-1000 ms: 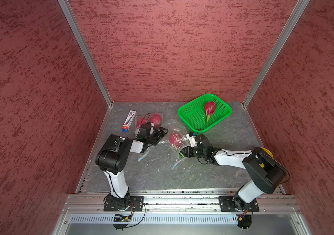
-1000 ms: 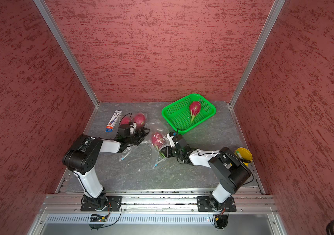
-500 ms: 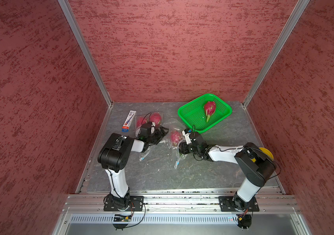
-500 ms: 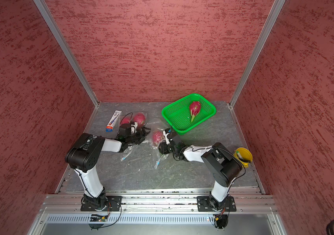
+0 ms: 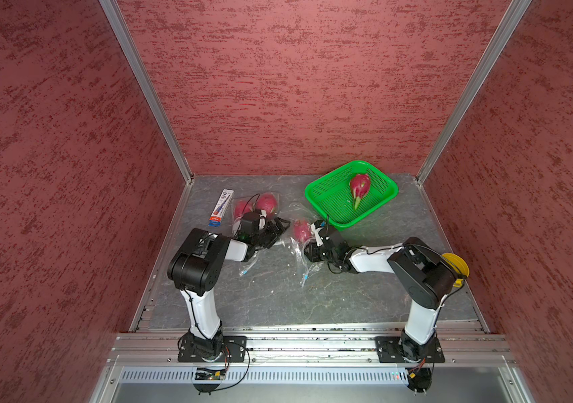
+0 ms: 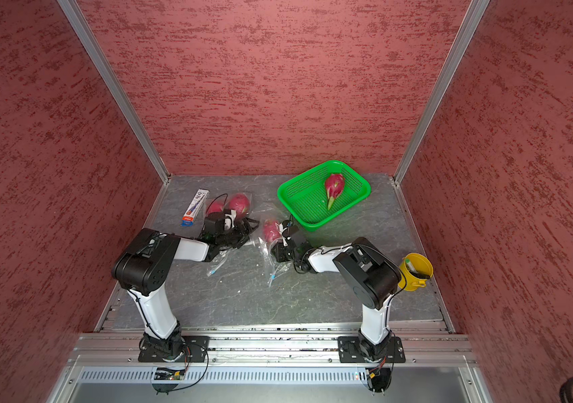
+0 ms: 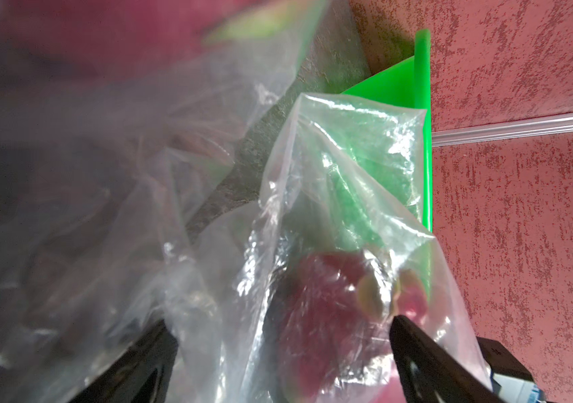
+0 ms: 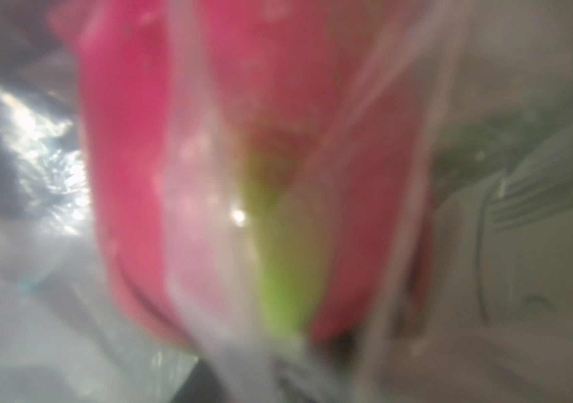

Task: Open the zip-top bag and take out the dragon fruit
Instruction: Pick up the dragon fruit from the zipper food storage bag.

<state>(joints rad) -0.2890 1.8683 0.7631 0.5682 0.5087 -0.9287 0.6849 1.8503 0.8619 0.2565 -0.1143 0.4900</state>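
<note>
Jaws: the left jaws stand wide apart, unclamped. Their two black fingers (image 7: 431, 366) frame crumpled clear film in the left wrist view. The right jaws are hidden by plastic and by the wrist in every view, so whether they are apart or together cannot be told. They sit just beside the right zip-top bag (image 5: 307, 268), on the near right side of the bagged dragon fruit (image 5: 300, 229), which lies near the middle of the surface (image 5: 278, 300). In the right wrist view this fruit fills the frame as blurred magenta skin with one yellow-green scale, all behind film.

The left zip-top bag (image 5: 252, 261) lies under the left wrist, with its blue closure tip (image 5: 243, 274) at the near end. At its far end two dragon fruit (image 5: 267, 204) lie side by side under the film, just beyond the wrist.

The fourth dragon fruit (image 5: 360, 185) lies loose in the green basket (image 5: 334, 204) at the far right, its green tip pointing near. The basket's near corner is close to the right wrist.

A toothpaste box (image 5: 221, 207) lies flat just left of the left bag, toward the far left corner. A yellow cup (image 6: 416, 270) stands at the right edge of the grey marbled surface, beside the right arm's elbow.
</note>
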